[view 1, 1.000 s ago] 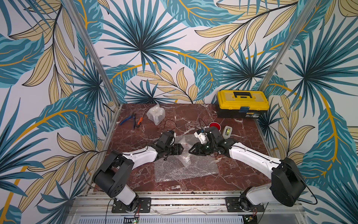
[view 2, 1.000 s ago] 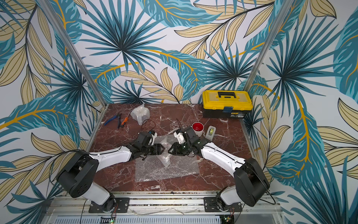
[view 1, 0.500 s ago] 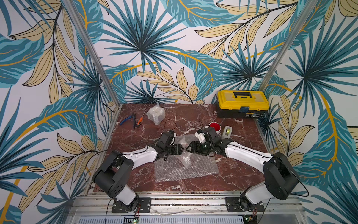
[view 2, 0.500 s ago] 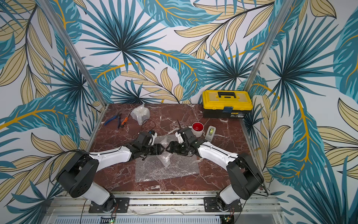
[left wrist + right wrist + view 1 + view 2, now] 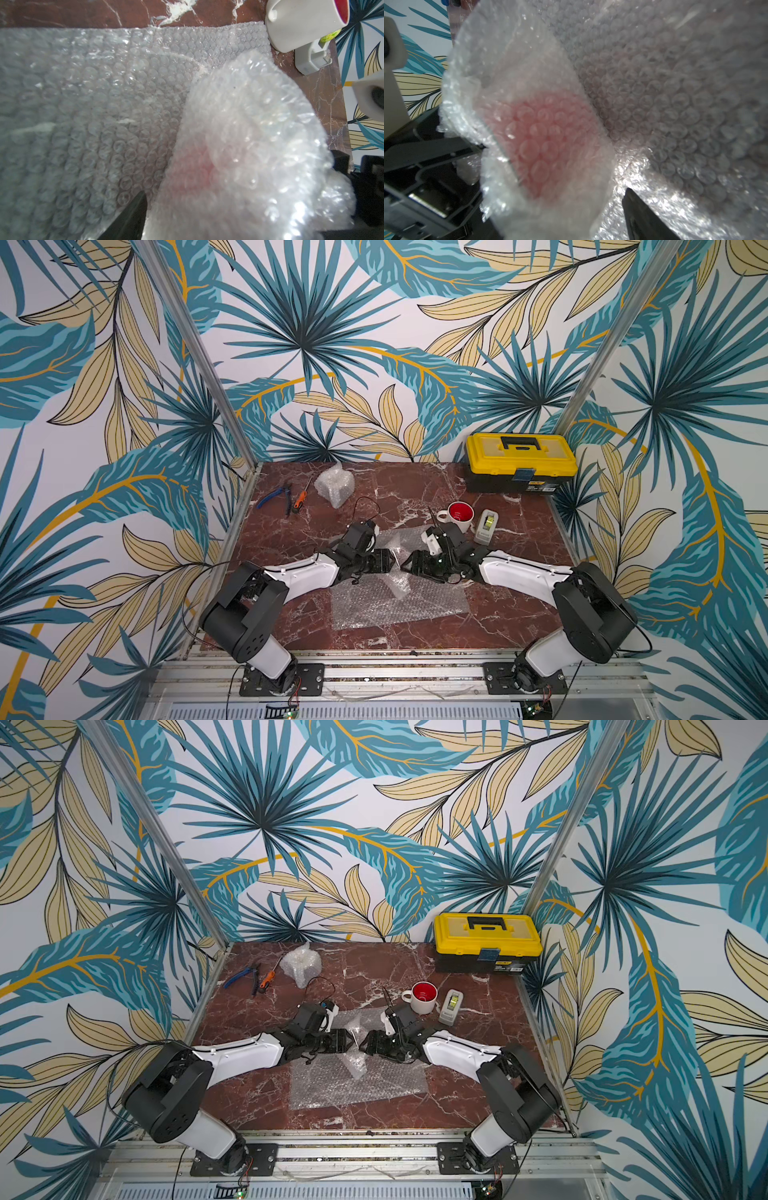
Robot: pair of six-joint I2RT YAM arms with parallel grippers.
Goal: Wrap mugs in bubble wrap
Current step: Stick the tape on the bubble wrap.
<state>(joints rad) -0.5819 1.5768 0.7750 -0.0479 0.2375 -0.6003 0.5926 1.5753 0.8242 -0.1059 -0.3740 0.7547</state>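
A red mug wrapped in bubble wrap [image 5: 239,155] lies mid-table on a flat bubble wrap sheet [image 5: 399,605]; red shows through the wrap [image 5: 542,141]. In both top views my left gripper [image 5: 390,565] meets it from the left, jaws part open, with one black finger [image 5: 128,218] against its side. From the right comes my right gripper [image 5: 406,566], which stands open around the bundle's other end. Its one visible finger [image 5: 643,218] stays just off the wrap. A white mug with red inside [image 5: 459,515] stands upright behind the right arm.
A grey tape dispenser [image 5: 486,526] sits right of the white mug. A yellow toolbox [image 5: 519,462] is at the back right. Another bubble-wrapped bundle [image 5: 334,487], blue pliers [image 5: 274,497] and an orange screwdriver [image 5: 300,497] lie at the back left.
My right gripper has opened and shifted slightly left toward the bundle. The left arm has stayed still.
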